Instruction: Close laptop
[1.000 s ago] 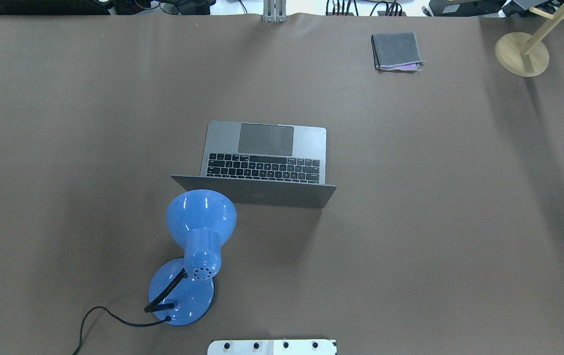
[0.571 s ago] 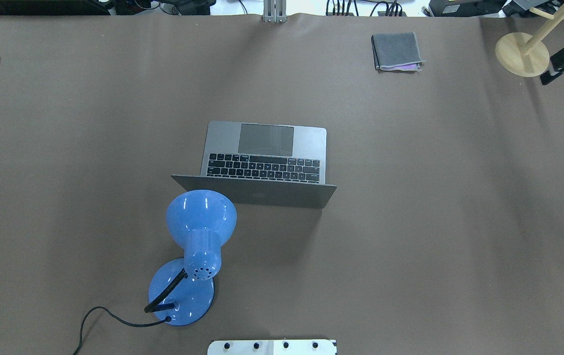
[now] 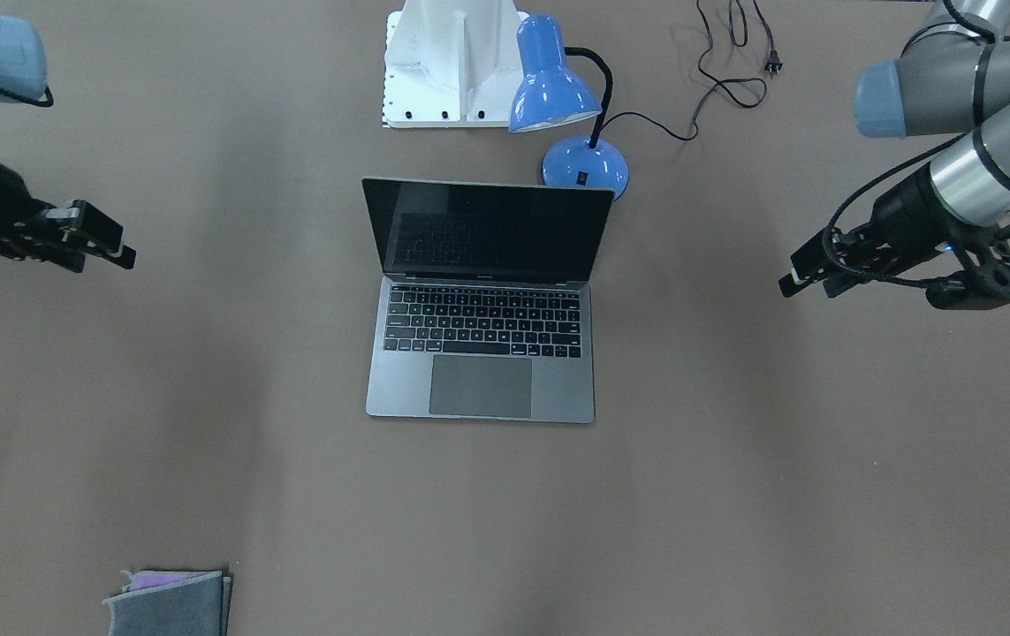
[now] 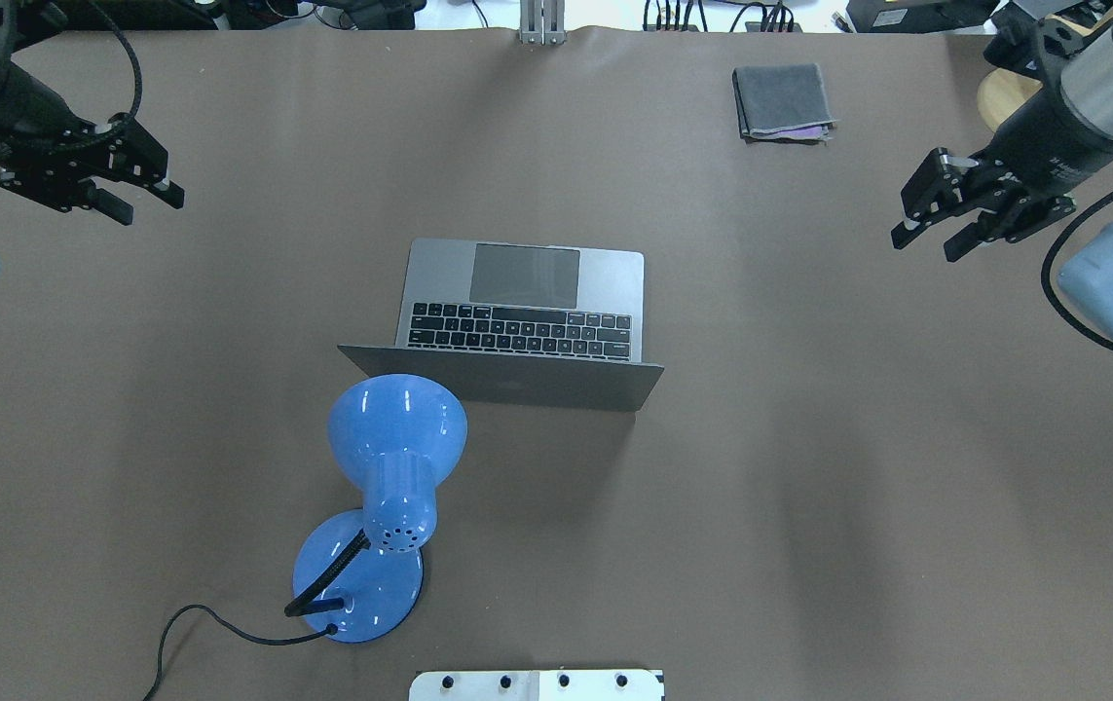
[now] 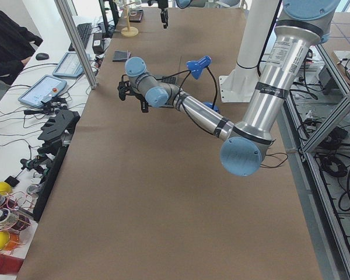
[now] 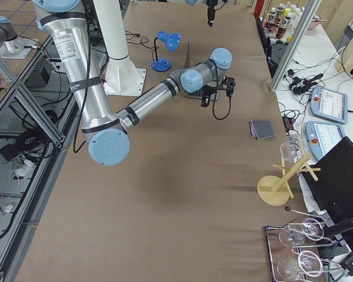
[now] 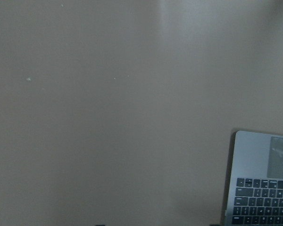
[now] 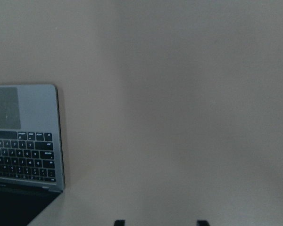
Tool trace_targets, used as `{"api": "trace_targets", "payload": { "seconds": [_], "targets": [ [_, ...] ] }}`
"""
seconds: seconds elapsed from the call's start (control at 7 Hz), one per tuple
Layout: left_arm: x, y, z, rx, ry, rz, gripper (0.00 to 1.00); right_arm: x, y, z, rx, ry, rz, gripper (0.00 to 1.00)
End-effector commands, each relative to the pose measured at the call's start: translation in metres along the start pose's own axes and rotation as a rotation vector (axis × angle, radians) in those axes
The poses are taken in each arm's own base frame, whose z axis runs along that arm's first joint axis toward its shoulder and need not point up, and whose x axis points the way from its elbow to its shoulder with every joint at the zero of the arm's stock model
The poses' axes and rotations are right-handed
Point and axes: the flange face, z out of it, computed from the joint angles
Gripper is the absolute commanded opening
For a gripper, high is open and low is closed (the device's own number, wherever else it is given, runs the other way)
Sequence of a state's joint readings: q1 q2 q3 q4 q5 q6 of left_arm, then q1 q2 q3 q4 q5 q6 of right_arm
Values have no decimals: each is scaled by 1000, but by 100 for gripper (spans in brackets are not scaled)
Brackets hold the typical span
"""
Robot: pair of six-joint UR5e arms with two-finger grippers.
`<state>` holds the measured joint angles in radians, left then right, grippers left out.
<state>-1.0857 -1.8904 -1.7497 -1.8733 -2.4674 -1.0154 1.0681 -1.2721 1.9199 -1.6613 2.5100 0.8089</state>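
The silver-grey laptop (image 4: 527, 302) stands open in the middle of the table. Its black screen is upright and faces away from the robot's base, as the front-facing view shows (image 3: 491, 234). My left gripper (image 4: 149, 207) hovers open and empty far to the laptop's left. My right gripper (image 4: 924, 248) hovers open and empty far to its right. In the front-facing view the left gripper (image 3: 807, 284) is at the right and the right gripper (image 3: 111, 252) at the left. A corner of the laptop shows in the left wrist view (image 7: 262, 179) and the right wrist view (image 8: 28, 136).
A blue desk lamp (image 4: 395, 428) stands behind the laptop, its shade close to the lid's left corner, its cord trailing off. A folded grey cloth (image 4: 783, 100) lies at the far right. A wooden stand (image 4: 1004, 97) is in the far right corner.
Both arms have come into view from the table's sides and moved inward toward the laptop. The laptop and lamp have not moved.
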Motion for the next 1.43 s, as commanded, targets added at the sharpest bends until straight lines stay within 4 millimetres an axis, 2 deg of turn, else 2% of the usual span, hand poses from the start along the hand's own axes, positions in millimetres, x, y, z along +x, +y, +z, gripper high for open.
{"api": "trace_targets", "payload": {
  "seconds": [0.0, 0.14, 0.57, 1.0, 1.29],
  "targets": [
    [17, 30, 30, -48, 43, 66, 0, -43, 49, 29, -76, -20, -64, 0],
    [35, 52, 38, -79, 60, 108, 0, -62, 70, 43, -112, -27, -92, 0],
    [69, 101, 70, -171, 83, 183, 0, -94, 116, 69, -191, -41, -161, 0],
    [78, 142, 93, -246, 87, 222, 0, -107, 136, 85, -237, -40, -180, 0],
    [87, 155, 95, -264, 97, 234, 0, -135, 149, 89, -253, -57, -185, 0]
  ]
}}
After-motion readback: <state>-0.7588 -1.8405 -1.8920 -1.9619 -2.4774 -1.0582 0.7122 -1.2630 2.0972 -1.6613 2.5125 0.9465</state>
